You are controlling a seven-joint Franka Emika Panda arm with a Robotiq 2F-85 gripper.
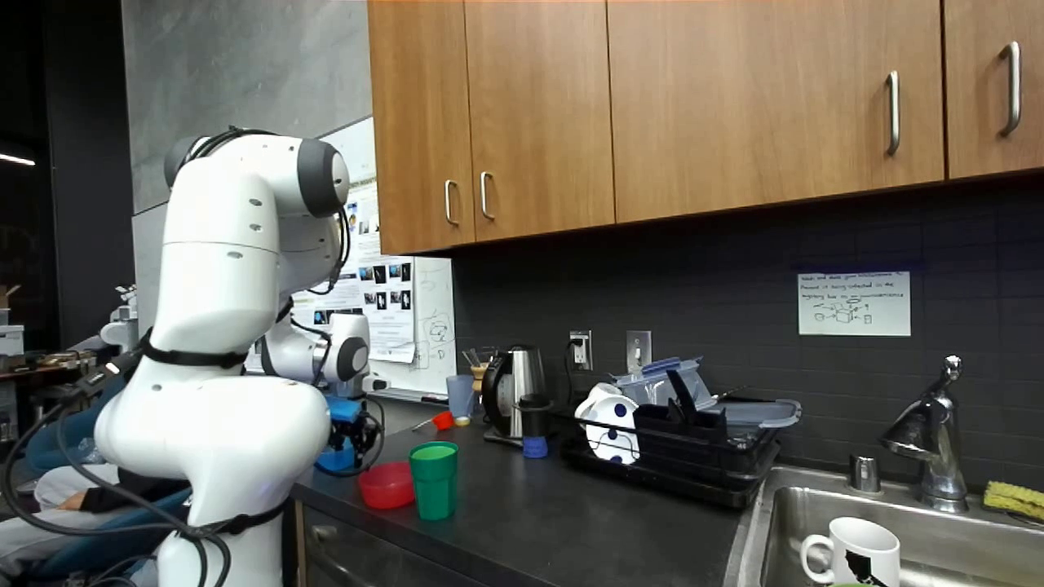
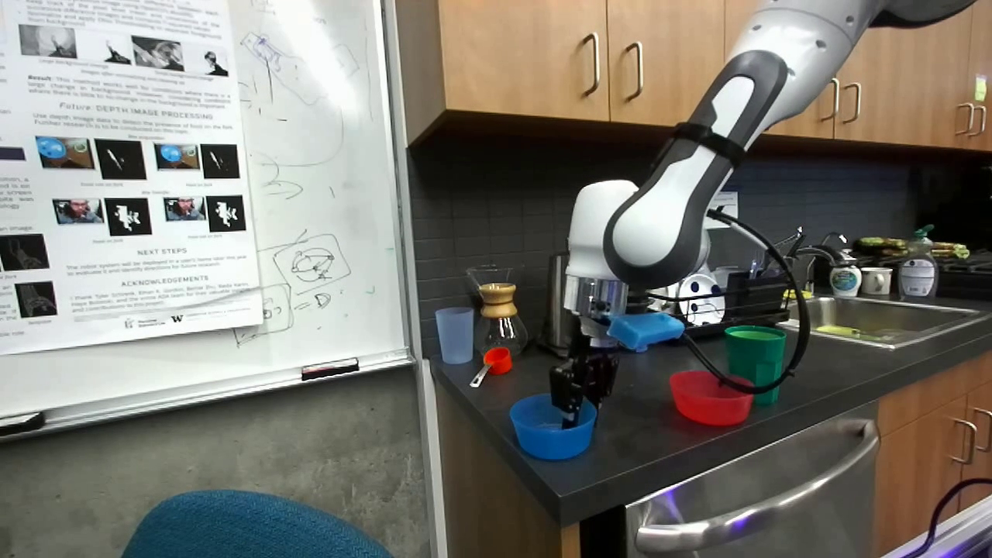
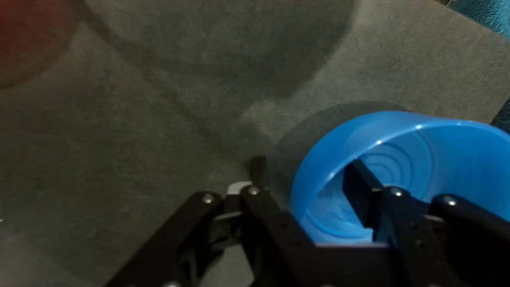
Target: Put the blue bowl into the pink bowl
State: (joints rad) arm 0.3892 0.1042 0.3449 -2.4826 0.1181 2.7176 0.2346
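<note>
The blue bowl (image 2: 546,434) stands upright near the counter's corner. In an exterior view it is partly hidden behind the arm (image 1: 336,458); it fills the right of the wrist view (image 3: 330,159). My gripper (image 2: 585,403) points down at it and is open. In the wrist view (image 3: 308,179) one finger is inside the bowl and the other is outside, with the rim between them and gaps visible. The pink bowl (image 2: 709,399) stands apart on the counter, also in an exterior view (image 1: 387,486). A blurred reddish shape at the wrist view's top left is probably it.
A green cup (image 1: 434,481) stands close beside the pink bowl. A red measuring scoop (image 2: 497,360), a light blue cup (image 2: 455,335) and a glass coffee maker (image 2: 502,322) stand at the back. A black dish rack (image 1: 669,444) is farther along. The counter edge (image 2: 562,504) is near the blue bowl.
</note>
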